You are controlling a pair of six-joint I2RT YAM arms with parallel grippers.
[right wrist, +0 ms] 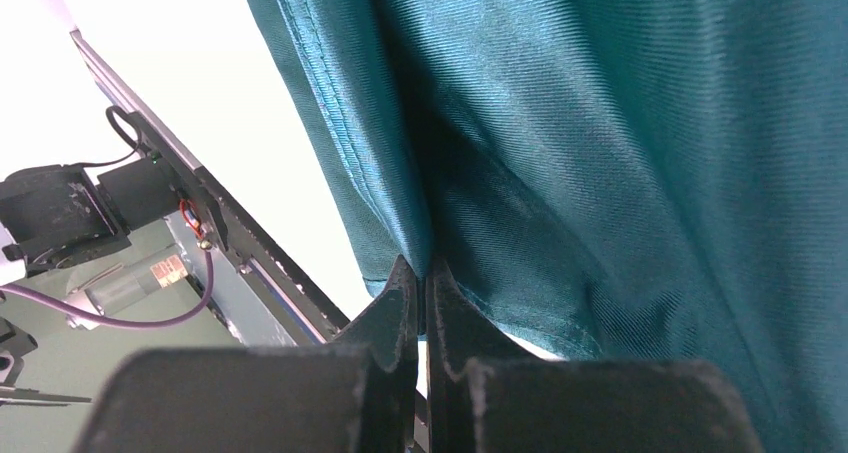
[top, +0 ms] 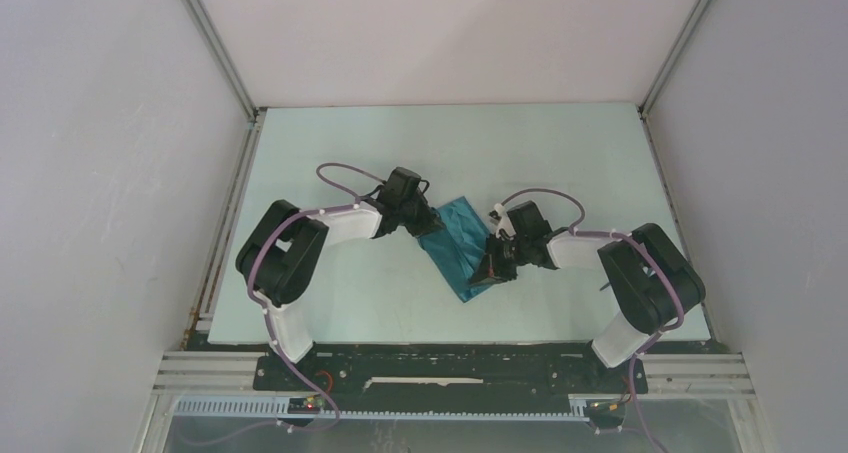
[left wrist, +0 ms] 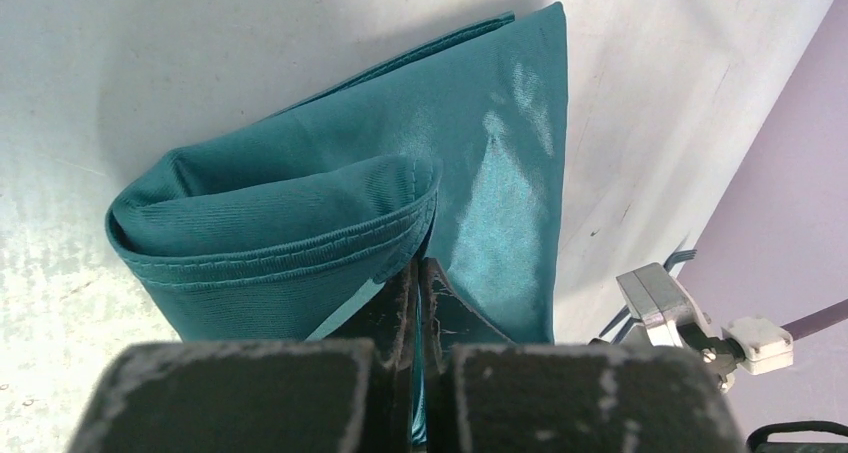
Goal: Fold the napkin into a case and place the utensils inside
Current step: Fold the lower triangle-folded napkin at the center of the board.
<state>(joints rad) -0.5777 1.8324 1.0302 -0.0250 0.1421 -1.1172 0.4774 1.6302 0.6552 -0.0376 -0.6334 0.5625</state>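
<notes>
Mid-fold here, with both arms on the napkin (top: 459, 245). It's already doubled over into a longish teal strip, lying diagonally in the middle of the desk (top: 400, 148) between my two arms.

My left pincer (left wrist: 421, 273) is closed right down on the far end. It has a rolled-over hemmed edge pinched between the pads, with almost no gap. My right pincer (right wrist: 422, 273) is clamped just as tight on a crease at the near end. From that wrist view the cloth fills most of the frame and looks a bit lifted there, though I can't say how far off the desk it is.

I reckon the reason for holding both ends is that satin this thin and slippery slides and flops open if you only grab one end. Pinning both lets me keep the layers lined up while I turn it into the case.

I can see a utensil partly showing on the desk by my right arm, so that part isn't started as far as I can tell.

The desk is a pale mint sheet, smooth and slightly scuffed. Plain grey-white walls (top: 100, 173) box it in on three sides, and a dark rail (top: 450, 355) runs along my edge.
</notes>
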